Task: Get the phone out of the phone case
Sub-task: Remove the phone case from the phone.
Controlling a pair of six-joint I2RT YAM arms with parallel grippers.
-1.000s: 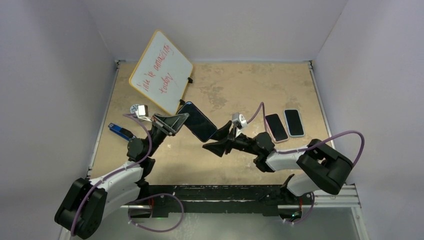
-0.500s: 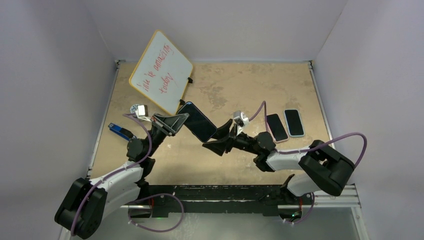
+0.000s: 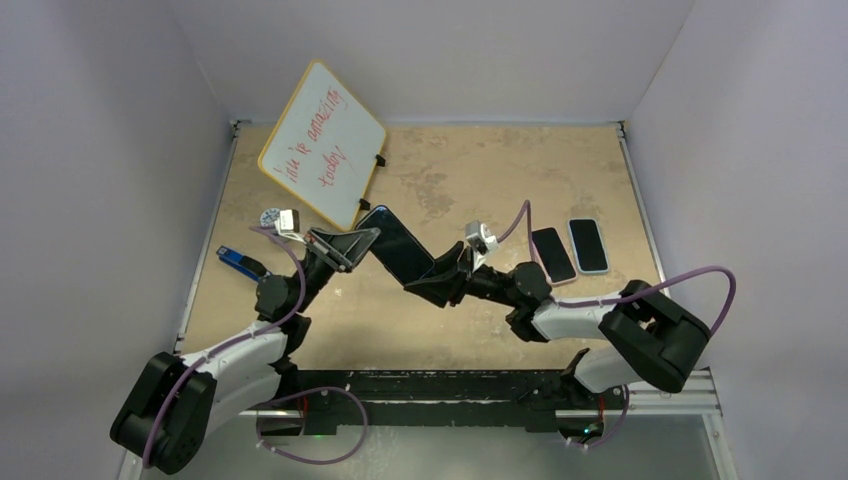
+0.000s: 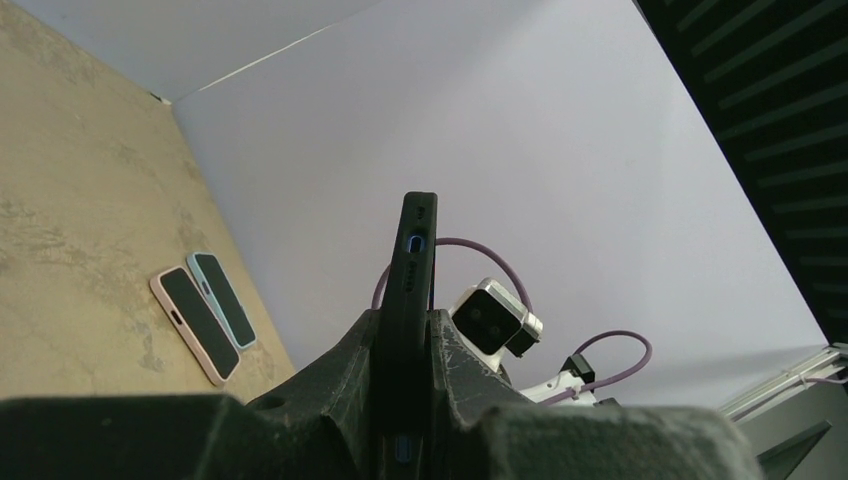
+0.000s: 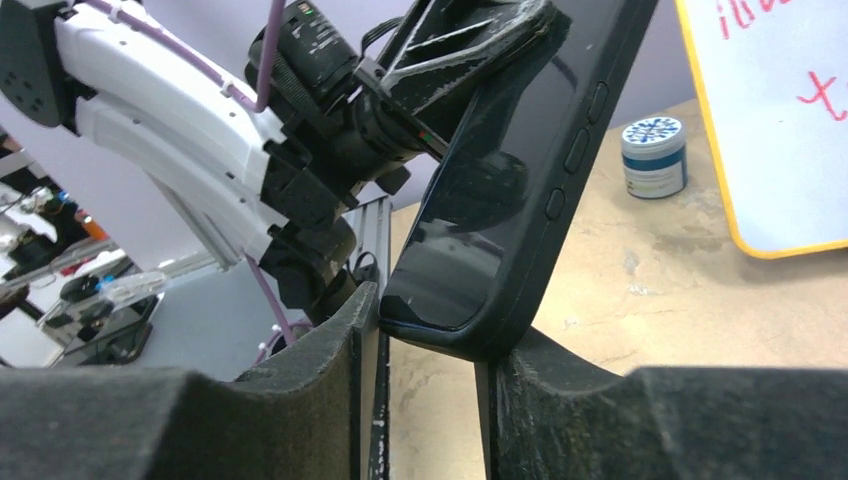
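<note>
Top view: the phone (image 3: pixel 395 243), in its black case, is held in the air between the 2 grippers. Its long axis runs from the left gripper (image 3: pixel 350 243) down to the right gripper (image 3: pixel 440 285).

Left wrist view: the left gripper (image 4: pixel 405 335) is clamped tight on the case (image 4: pixel 413 255), seen edge-on.

Right wrist view: the right gripper (image 5: pixel 425 335) stands part-open astride the phone's (image 5: pixel 500 200) lower corner. I cannot tell whether it pinches.

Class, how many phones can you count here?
3: a black-cased phone held up by the left claw; a pink-cased phone and a teal-cased phone side by side on the table.
</note>
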